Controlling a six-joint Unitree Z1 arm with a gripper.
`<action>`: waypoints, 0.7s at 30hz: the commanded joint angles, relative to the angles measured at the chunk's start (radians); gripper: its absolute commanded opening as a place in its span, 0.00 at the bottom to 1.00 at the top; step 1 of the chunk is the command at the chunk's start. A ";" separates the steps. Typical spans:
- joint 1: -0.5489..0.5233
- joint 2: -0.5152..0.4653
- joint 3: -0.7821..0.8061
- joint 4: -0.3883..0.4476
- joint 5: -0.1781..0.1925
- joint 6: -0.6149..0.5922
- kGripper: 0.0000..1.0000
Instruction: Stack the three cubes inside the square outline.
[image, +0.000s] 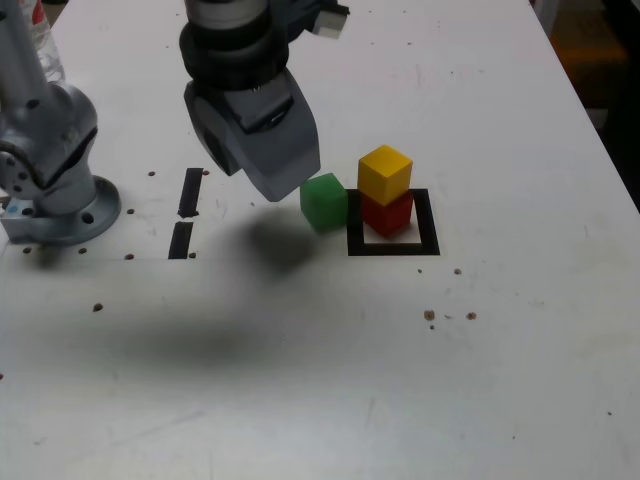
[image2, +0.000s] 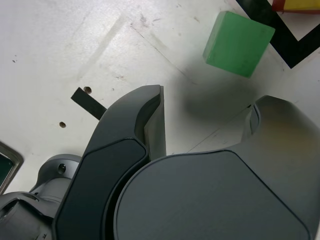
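Your claw (image2: 205, 120) fills the wrist view, jaws spread and empty above the white speckled surface (image: 300, 400). You see the matte green cube (image: 323, 201) just outside the square outline (image: 392, 247), where yellow cube (image: 385, 172) tops red cube (image: 388, 214).

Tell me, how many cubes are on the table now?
3. The red cube sits inside the black square, the yellow cube on top of it, the green cube beside the square. None seems hidden.

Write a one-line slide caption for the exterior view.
Open tool beside the green cube; yellow cube sits on red cube in the square outline.
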 joint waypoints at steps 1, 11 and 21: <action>-0.002 0.004 0.009 -0.024 -0.012 0.010 0.66; -0.002 0.029 0.023 -0.049 -0.024 0.033 0.66; -0.002 0.079 0.010 -0.076 -0.032 0.052 0.66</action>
